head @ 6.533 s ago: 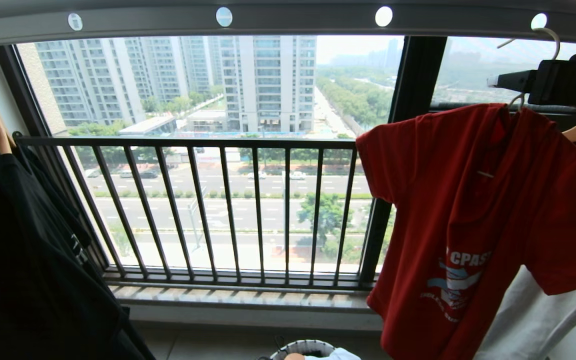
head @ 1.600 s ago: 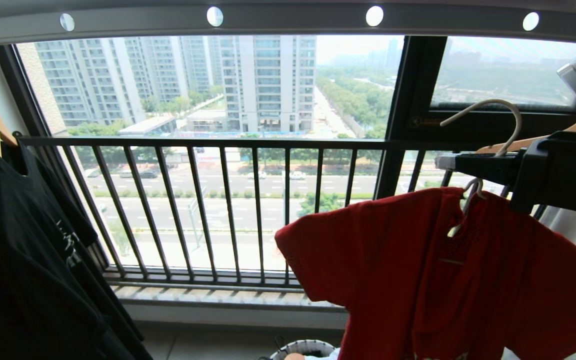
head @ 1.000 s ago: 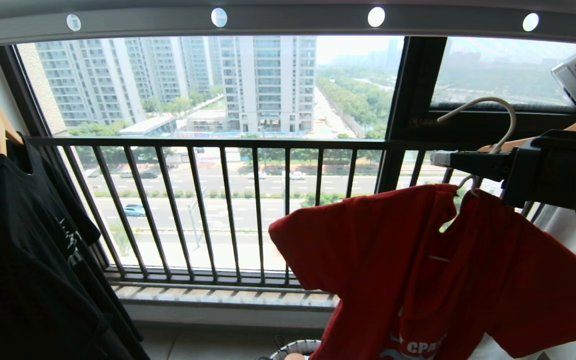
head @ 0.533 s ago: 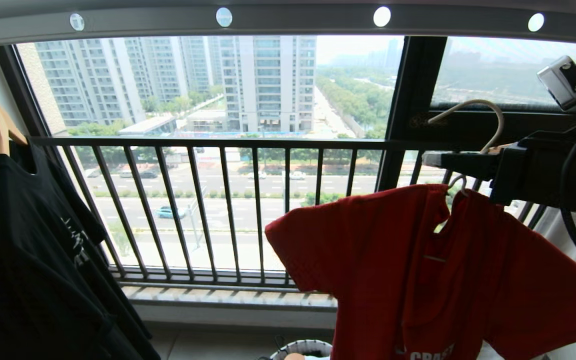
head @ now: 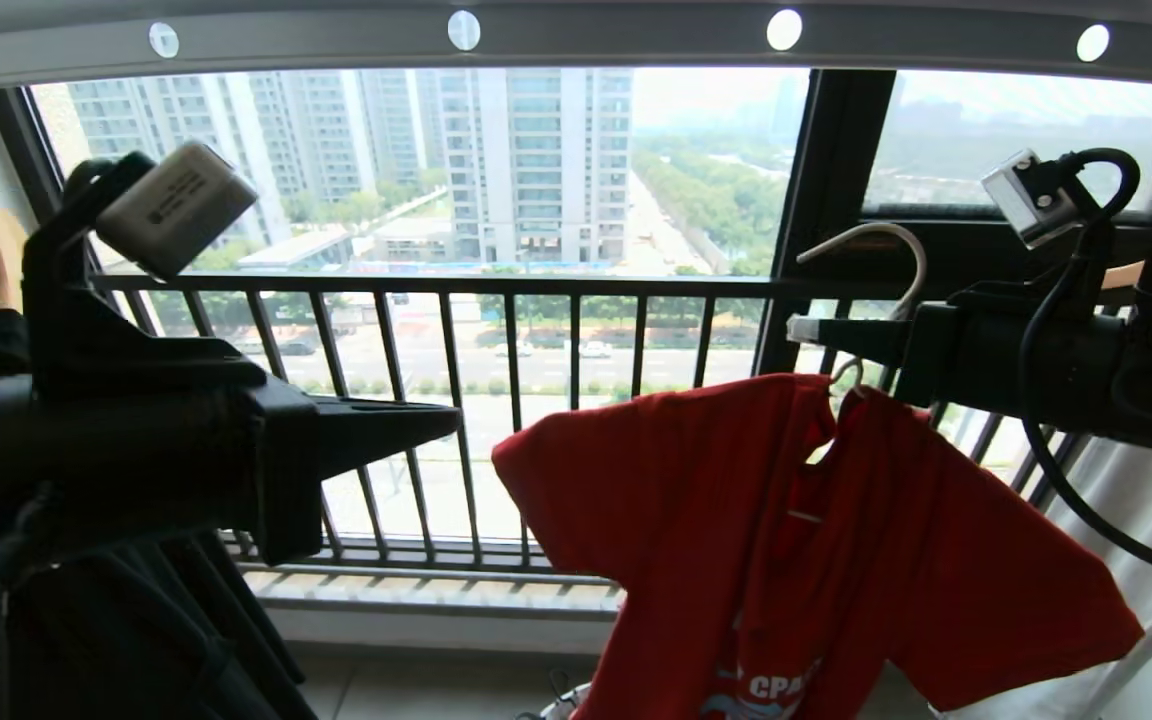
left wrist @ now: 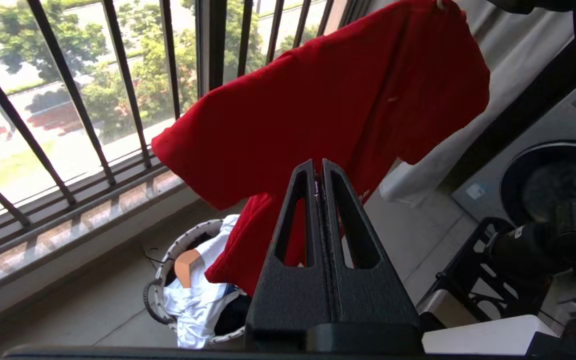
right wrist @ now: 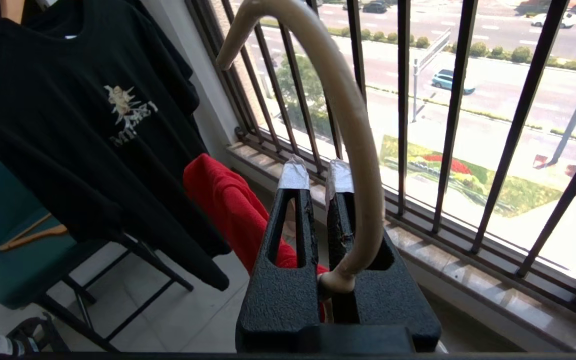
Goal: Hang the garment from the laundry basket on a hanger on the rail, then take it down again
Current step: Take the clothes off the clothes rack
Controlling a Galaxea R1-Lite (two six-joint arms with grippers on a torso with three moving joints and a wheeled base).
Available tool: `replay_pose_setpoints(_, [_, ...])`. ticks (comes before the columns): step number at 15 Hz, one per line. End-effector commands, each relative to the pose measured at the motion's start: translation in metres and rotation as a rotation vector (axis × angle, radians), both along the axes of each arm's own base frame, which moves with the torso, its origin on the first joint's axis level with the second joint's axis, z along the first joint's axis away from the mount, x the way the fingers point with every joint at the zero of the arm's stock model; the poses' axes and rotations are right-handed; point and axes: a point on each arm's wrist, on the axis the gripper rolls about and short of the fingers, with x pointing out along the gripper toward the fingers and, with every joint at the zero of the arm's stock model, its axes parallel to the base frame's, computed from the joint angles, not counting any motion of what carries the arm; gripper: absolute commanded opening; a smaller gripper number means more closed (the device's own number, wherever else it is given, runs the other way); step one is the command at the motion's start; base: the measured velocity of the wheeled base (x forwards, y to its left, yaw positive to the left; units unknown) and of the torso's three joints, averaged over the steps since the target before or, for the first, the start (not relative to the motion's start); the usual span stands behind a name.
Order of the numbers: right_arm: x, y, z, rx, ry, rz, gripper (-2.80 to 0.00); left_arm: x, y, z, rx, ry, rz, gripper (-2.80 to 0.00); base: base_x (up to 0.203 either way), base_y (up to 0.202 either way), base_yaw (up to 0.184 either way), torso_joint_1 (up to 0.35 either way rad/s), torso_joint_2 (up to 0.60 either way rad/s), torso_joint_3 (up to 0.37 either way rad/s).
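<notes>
Since half a second ago the left gripper [head: 451,420] has come into the head view, jaws shut and empty, pointing toward the shirt [head: 726,520]. Overhead, the rail [head: 576,45] carries no hook now. The shirt hangs on the hanger [head: 881,260], pinched below its hook by the right gripper [head: 801,330], above the basket [left wrist: 168,265]. Taking down seems nearly done; returning the shirt remains.

Red garment [head: 696,520], off-white hanger [head: 891,250].
White and blue chest print; grey rail [head: 576,35]; black T-shirt [right wrist: 83,125], pale print.
</notes>
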Motion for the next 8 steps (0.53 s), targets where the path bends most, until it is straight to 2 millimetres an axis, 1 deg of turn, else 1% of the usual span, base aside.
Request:
replay_pose_setpoints(1, [0.007,0.017,-0.010,-0.020,0.030,-0.026,-2.80,0.025,-0.043,-0.029,0.088,0.116,-0.079,-2.80,0.000,0.000,0.000,0.000,0.00,0.000])
replay_pose_setpoints(2, [0.007,0.024,-0.012,-0.028,0.034,-0.038,-2.80,0.031,-0.049,-0.034,0.100,0.131,-0.079,-2.80,0.000,0.000,0.000,0.000,0.00,0.000])
replay_pose_setpoints(4, [0.002,0.041,-0.013,-0.034,0.023,-0.049,-2.80,0.043,-0.061,-0.040,0.119,0.153,-0.083,-2.80,0.000,0.000,0.000,0.000,0.00,0.000])
replay_pose_setpoints(5, [0.000,0.046,-0.013,-0.037,0.018,-0.065,-2.80,0.046,-0.067,-0.046,0.135,0.172,-0.092,-2.80,0.000,0.000,0.000,0.000,0.00,0.000])
replay_pose_setpoints(7, [-0.006,0.055,-0.010,-0.028,0.013,-0.083,-2.80,0.044,-0.077,-0.052,0.133,0.213,-0.108,-2.80,0.000,0.000,0.000,0.000,0.00,0.000])
replay_pose_setpoints(8, [-0.008,0.060,-0.006,-0.006,0.019,-0.098,-2.80,0.043,-0.080,-0.054,0.140,0.214,-0.095,0.00,0.000,0.000,0.000,0.000,0.00,0.000])
